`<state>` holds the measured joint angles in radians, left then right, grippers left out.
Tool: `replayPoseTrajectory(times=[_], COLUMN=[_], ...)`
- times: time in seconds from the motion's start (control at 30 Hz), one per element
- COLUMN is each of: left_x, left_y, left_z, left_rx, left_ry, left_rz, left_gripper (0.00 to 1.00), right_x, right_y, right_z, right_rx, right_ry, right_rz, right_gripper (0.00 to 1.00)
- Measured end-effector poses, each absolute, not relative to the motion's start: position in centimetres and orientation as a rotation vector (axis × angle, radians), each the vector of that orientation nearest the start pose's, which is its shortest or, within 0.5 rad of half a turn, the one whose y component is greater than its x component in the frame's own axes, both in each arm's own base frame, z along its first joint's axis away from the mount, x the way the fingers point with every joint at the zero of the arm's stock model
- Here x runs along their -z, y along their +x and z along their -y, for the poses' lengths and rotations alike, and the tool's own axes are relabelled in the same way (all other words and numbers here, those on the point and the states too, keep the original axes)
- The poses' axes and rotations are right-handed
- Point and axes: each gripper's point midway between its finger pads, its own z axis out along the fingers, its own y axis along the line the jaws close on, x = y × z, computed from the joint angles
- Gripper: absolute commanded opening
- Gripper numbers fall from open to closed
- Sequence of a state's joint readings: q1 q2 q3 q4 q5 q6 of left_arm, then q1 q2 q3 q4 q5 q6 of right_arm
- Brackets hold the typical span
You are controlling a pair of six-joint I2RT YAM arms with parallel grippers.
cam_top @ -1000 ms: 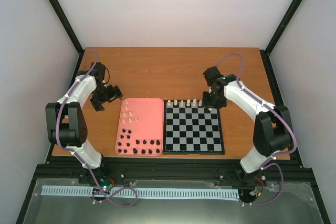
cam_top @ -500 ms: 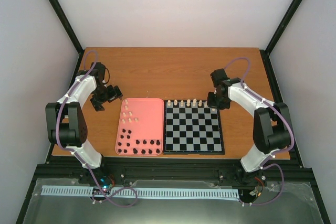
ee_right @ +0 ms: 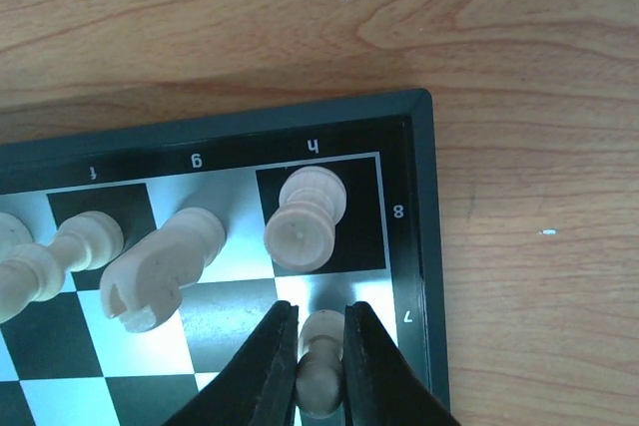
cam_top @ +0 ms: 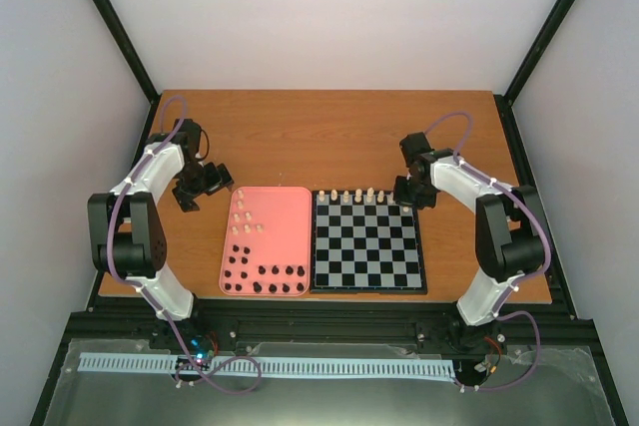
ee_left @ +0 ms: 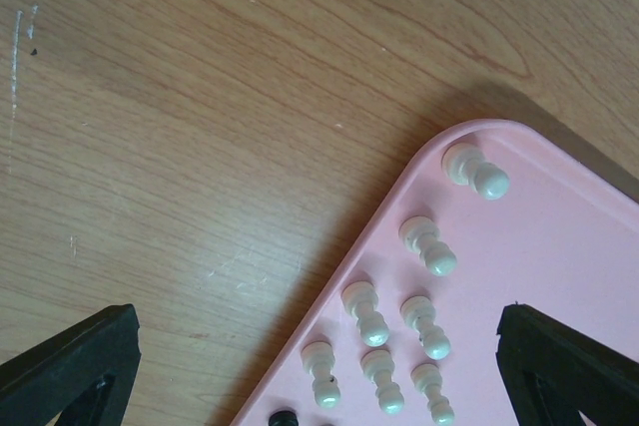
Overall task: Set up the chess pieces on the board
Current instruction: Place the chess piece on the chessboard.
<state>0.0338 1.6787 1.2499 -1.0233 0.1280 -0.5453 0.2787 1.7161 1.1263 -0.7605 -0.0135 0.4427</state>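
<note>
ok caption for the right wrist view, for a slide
Right gripper shut on a cream pawn beside the corner rook on the board

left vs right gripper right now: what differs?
1. The left gripper has its fingers wide open and empty. The right gripper has its fingers shut on a cream pawn.
2. The left gripper hangs just left of the far-left corner of the pink tray, beside the spare cream pieces. The right gripper is at the board edge, with its pawn over h7.

Shared: both have black fingers.
</note>
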Motion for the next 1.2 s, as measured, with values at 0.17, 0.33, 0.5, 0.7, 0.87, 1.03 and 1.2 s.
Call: replayPoseTrajectory(times=[0.17, 0.33, 0.5, 0.7, 0.87, 1.03, 1.2], left_x=[-8.5, -8.4, -8.4, -8.4, -8.4, -8.4, -8.4], left_y=[32.6, 32.6, 32.6, 32.6, 32.6, 32.6, 32.6], left_z=[1.1, 1.1, 1.1, 1.1, 1.1, 1.1, 1.1], left_rx=[0.234, 0.234, 0.234, 0.234, 0.234, 0.235, 0.236], left_ry=[-0.861, -0.861, -0.861, -0.861, -0.861, -0.861, -0.861], left_rz=[-2.929, -2.929, -2.929, -2.929, -2.929, -2.929, -2.929], left_gripper=[1.0, 1.0, 1.0, 1.0, 1.0, 1.0, 1.0], right_x=[-4.4, -4.1, -4.1, -4.1, -4.1, -5.6, -10.0], right_y=[33.5, 33.5, 33.5, 33.6, 33.5, 33.3, 33.7], right_z=[-9.6, -9.6, -9.4, -9.1, -9.2, -9.5, -12.4], right_rx=[-0.124, -0.12, -0.116, -0.093, -0.097, -0.128, -0.139], right_ry=[0.246, 0.248, 0.252, 0.256, 0.242, 0.231, 0.1], right_rz=[-2.938, -2.944, -2.944, -2.94, -2.942, -2.92, -2.854], right_gripper=[0.13, 0.15, 0.19, 0.37, 0.41, 0.42, 0.46])
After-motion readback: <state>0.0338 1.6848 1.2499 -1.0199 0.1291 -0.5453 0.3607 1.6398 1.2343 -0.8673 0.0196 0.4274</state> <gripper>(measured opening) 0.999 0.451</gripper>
